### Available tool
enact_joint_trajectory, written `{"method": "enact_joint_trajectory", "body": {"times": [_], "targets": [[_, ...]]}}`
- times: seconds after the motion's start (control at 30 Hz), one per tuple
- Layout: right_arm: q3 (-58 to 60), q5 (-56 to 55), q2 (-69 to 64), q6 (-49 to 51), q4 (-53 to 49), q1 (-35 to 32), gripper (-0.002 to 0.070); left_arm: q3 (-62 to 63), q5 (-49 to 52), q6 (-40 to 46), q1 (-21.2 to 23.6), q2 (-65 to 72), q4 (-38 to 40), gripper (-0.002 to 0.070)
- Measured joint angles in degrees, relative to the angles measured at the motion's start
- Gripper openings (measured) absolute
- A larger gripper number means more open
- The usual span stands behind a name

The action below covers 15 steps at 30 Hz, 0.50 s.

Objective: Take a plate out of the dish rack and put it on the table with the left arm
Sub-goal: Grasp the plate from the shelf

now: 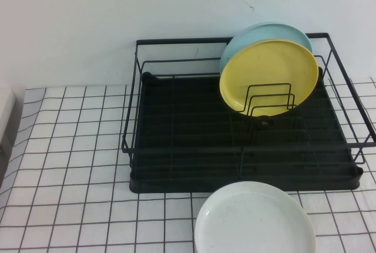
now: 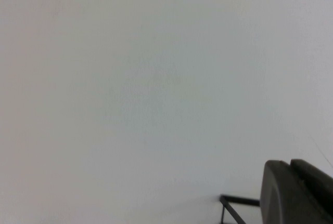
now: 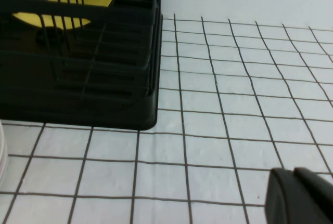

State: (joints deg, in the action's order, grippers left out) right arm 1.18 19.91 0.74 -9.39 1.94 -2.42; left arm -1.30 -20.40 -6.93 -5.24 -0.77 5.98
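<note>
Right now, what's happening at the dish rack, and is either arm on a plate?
Nothing is being handled. The yellow plate stands upright in the dish rack's wire dividers, with a light blue plate behind it. A white plate lies flat on the grid-cloth table in front of the rack. The left gripper is shut, empty and facing the wall. The right gripper hangs low over the cloth beside the rack.

Left pincer (image 2: 296, 193): dark grey-black, matte, with rounded corners. Right pincer (image 3: 302, 195): same dark, smooth, rounded-edge moulding.
</note>
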Motion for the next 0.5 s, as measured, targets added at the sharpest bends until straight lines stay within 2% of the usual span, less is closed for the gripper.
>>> {"method": "enact_joint_trajectory", "body": {"times": [0.13, 0.27, 0.5], "targets": [[0.0, 0.0, 0.0, 0.0, 0.0, 0.0, -0.0003, 1.8, 10.8, -7.3, 0.0, 0.0, 1.9, -0.0004], [0.0, 0.0, 0.0, 0.0, 0.0, 0.0, -0.0003, 11.3, 24.2, -10.1, 0.0, 1.8, 2.3, -0.0004], [0.0, 0.0, 0.0, 0.0, 0.0, 0.0, -0.0003, 30.8, 41.9, -1.1, 0.0, 15.7, 4.2, -0.0004]]}}
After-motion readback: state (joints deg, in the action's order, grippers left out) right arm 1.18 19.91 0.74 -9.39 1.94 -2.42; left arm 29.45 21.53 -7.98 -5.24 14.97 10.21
